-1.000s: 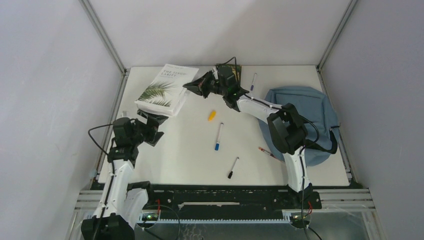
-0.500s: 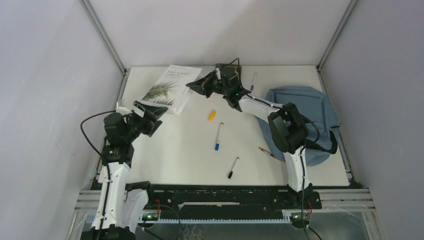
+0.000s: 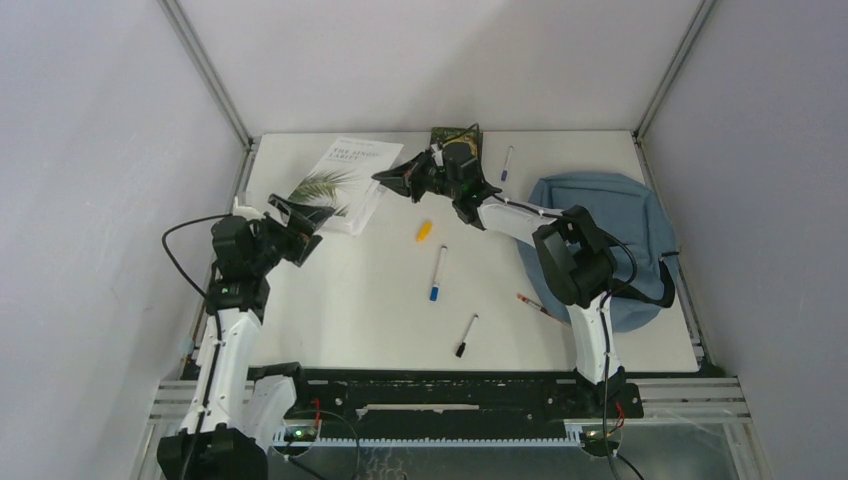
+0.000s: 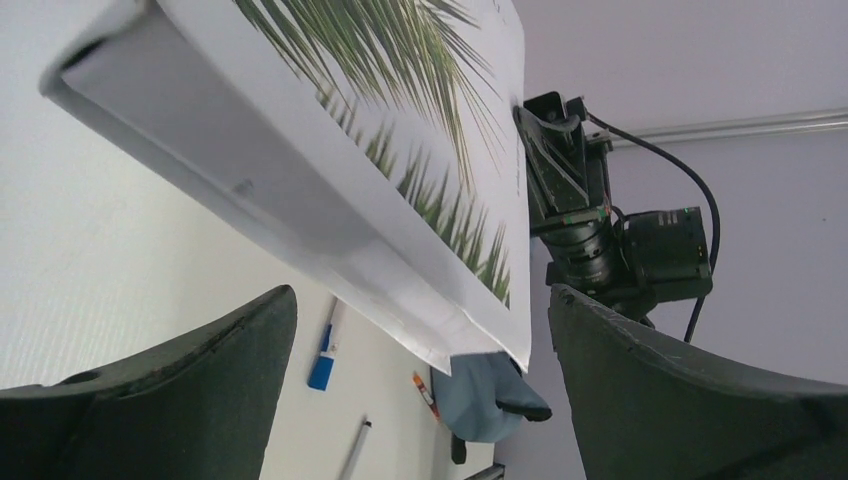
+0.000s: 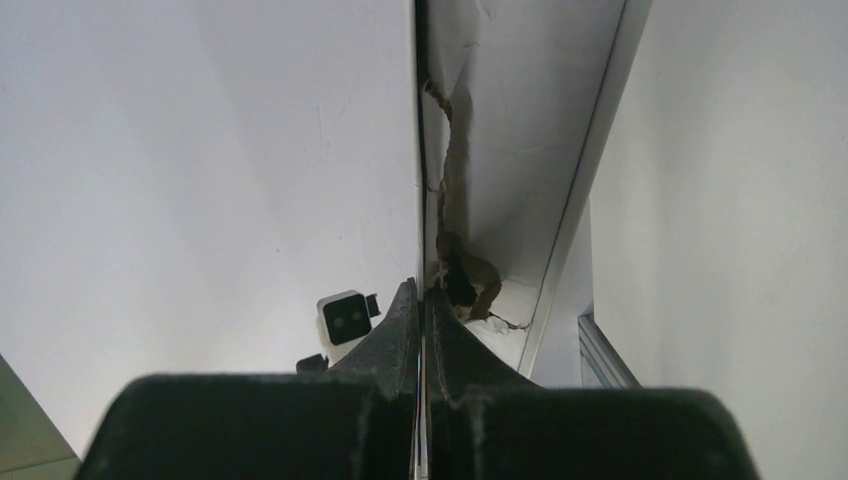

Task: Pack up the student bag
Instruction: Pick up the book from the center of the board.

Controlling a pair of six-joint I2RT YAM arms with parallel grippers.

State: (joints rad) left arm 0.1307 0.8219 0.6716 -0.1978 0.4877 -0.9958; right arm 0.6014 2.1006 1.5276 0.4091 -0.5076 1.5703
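- Found the right jaws pressed together on a thin white edge of the palm-leaf paperback (image 3: pixel 345 178), on its side nearer the bench's middle.
- Found the left jaws spread wide and empty, just short of the paperback's near corner. Saw that corner framed between the fingers (image 4: pixel 180 380) in the wrist view, with no contact visible.
- Judged the paperback raised and tilted off the bench (image 3: pixel 370 300); could not tell how much of it rested there.
- Placed the student bag (image 3: pixel 600 235) lying at the bench's right side, well apart from the paperback; could not tell whether its zip was open.
- Judged packing barely begun, with nothing seen entering the bag.
- Counted loose on the bench a blue-capped marker (image 3: pixel 437 272), a black pen (image 3: pixel 466 336), a red pencil (image 3: pixel 532 303), a small yellow item (image 3: pixel 424 231), another pen (image 3: pixel 506 162) and a dark flat item (image 3: pixel 442 134), these last two near the far edge.
- Noted a white bench top, enclosed by plain pale walls (image 3: pixel 440 60) and metal corner posts (image 3: pixel 205 70).
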